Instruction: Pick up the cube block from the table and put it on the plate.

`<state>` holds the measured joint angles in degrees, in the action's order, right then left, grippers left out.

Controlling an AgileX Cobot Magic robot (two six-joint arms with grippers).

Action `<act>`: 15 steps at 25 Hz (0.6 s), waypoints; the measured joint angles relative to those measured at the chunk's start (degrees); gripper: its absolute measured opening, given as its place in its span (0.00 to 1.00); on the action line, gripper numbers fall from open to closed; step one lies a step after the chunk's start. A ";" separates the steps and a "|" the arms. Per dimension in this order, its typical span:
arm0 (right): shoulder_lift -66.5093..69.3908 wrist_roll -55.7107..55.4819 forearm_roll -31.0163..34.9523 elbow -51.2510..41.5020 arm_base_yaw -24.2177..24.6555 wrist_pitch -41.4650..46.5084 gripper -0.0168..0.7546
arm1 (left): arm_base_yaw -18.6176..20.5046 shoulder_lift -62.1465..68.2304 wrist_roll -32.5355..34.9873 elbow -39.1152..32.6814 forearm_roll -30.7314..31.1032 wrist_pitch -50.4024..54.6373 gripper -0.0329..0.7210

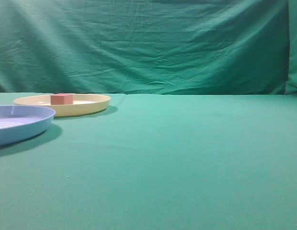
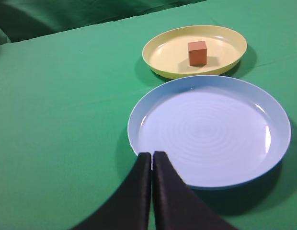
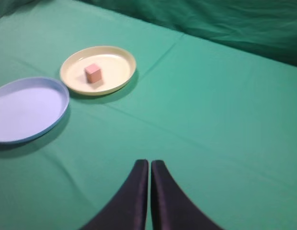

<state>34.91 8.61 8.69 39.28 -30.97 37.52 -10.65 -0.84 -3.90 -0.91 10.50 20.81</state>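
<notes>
Matte cube block (image 2: 197, 52) sits in shallow round plate (image 2: 163, 45).

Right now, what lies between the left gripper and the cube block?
In the left wrist view, the light blue ridged plate lies between the shut left gripper and the cube block, which sits on the pale yellow plate.

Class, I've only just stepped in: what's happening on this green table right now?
Nothing is being handled at this moment. The cube block sits on the pale yellow plate, near its middle, so the placing looks done. A light blue plate lies empty beside it on the table. The left end effector is shut and holds nothing, hanging over the near rim of the blue plate. The right end effector is also shut and empty, over bare cloth away from both plates.
</notes>
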 joint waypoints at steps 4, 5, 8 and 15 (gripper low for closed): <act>-8.27 -0.19 -0.21 -7.44 8.04 -4.19 0.02 | 0.00 0.00 0.00 0.00 0.00 0.00 0.04; -10.25 -0.28 -0.21 -9.44 10.07 -4.79 0.02 | 0.00 0.00 0.00 0.00 0.00 0.00 0.04; -15.76 -0.28 -0.21 -15.36 16.76 -5.82 0.02 | 0.00 0.00 0.00 0.00 0.00 0.00 0.04; -30.83 -0.40 -2.78 -29.33 25.02 -10.67 0.02 | 0.00 0.00 0.00 0.00 0.00 0.00 0.04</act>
<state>4.08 8.21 5.91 9.95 -5.95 26.85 -10.65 -0.84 -3.90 -0.91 10.50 20.81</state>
